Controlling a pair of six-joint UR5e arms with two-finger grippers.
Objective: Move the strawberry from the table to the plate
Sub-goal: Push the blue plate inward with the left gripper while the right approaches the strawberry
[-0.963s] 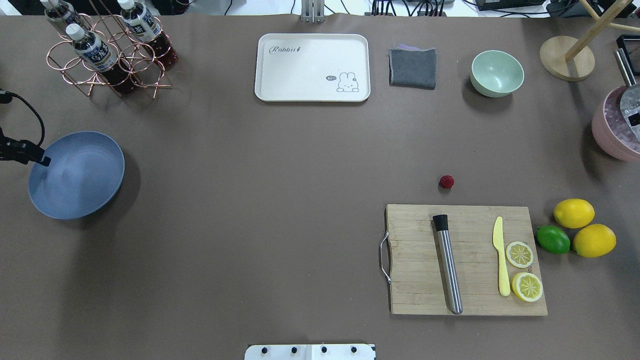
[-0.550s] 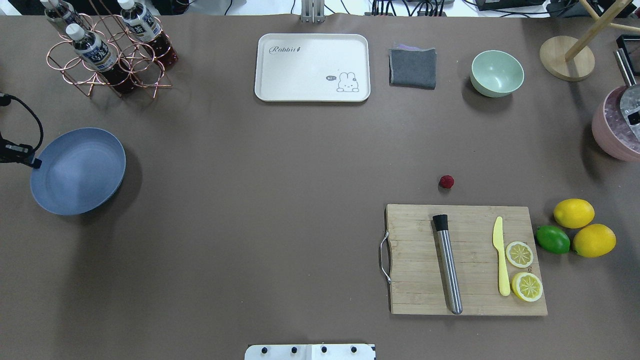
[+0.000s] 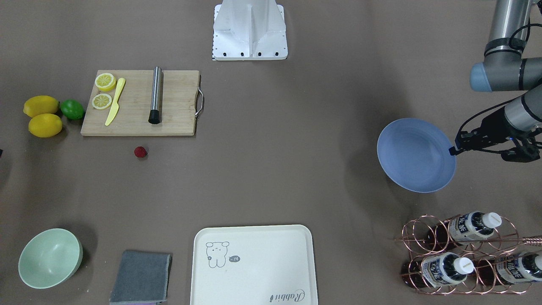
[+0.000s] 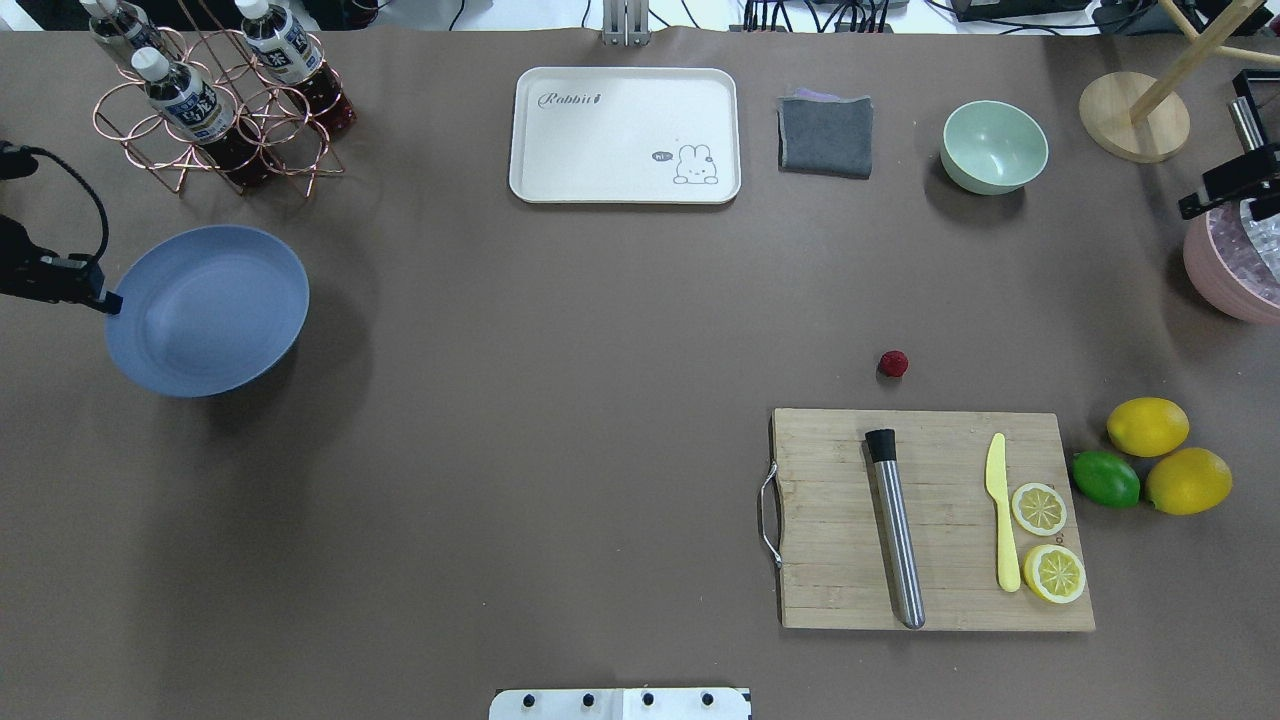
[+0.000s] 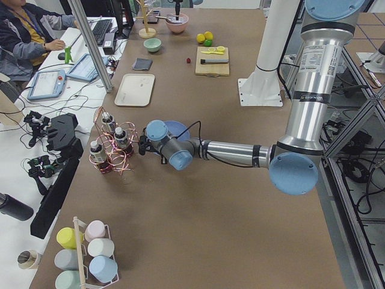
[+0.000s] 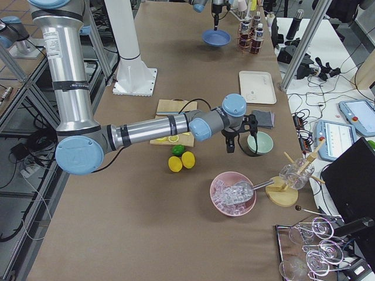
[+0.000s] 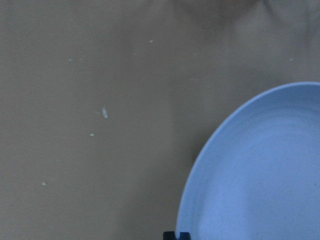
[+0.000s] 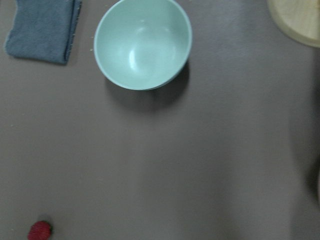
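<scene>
The left gripper (image 4: 110, 301) is clenched on the near-left rim of the blue-grey plate (image 4: 210, 310). The right gripper (image 6: 229, 147) is released; it hangs above the table (image 4: 560, 400) near the mint-green bowl (image 4: 993, 146). The strawberry (image 4: 893, 364) is a tiny dark red, roundish berry, too small to show its cap, long axis or heading. It lies on the table just beyond the cutting board (image 4: 830, 520), well apart from the plate.
</scene>
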